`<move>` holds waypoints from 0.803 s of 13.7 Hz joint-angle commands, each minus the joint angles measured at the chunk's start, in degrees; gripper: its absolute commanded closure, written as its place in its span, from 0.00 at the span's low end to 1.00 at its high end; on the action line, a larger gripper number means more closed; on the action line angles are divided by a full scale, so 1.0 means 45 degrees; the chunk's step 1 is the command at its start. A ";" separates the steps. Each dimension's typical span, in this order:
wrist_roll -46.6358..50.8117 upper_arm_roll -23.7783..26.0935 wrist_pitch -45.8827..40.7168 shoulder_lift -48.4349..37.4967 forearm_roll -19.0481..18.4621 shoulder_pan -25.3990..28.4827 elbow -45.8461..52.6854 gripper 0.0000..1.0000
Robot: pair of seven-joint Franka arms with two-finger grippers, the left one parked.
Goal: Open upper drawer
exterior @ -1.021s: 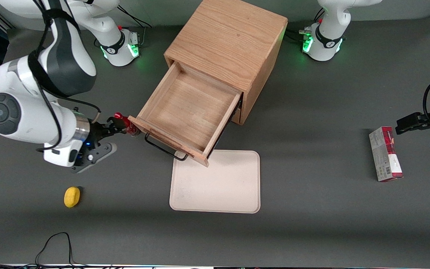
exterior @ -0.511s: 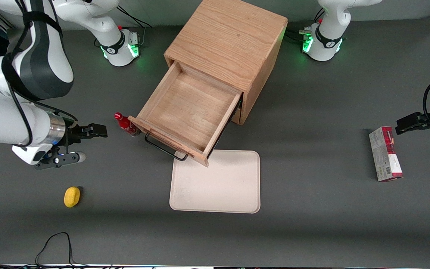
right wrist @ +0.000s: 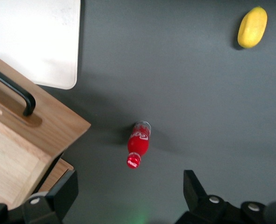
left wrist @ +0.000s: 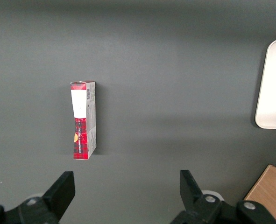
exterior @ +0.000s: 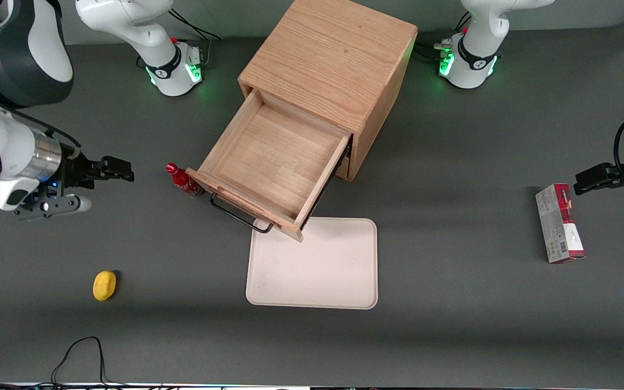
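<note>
The upper drawer (exterior: 277, 162) stands pulled fully out; the hand (exterior: 119, 169), released and empty, has drawn away from the handle (exterior: 239, 216), so the opening looks done.

The cabinet (exterior: 339, 59) serves as the landmark. The upper drawer (exterior: 275, 162) stands pulled out of its front, toward the front camera. Just beside the drawer's corner, toward the working arm's end of the table, stands a bottle (exterior: 183, 180), apparently upright. The tray (exterior: 314, 265) lies nearer the camera than the drawer, partly under its front edge. The gripper (exterior: 122, 169), fingers spread, hangs apart from the bottle toward the working arm's end. The fruit (exterior: 104, 285) lies nearer the camera than the gripper. The box (exterior: 559, 222) lies toward the parked arm's end.
</note>
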 commanded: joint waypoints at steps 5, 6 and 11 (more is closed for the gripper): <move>0.0410 0.0493 0.1581 -0.3824 -0.0988 -0.0524 -0.4282 0.00; 0.0410 0.1230 0.1600 -0.4098 -0.0988 -0.1282 -0.4517 0.00; 0.0118 0.2742 0.1464 -0.4453 -0.0852 -0.3221 -0.4657 0.00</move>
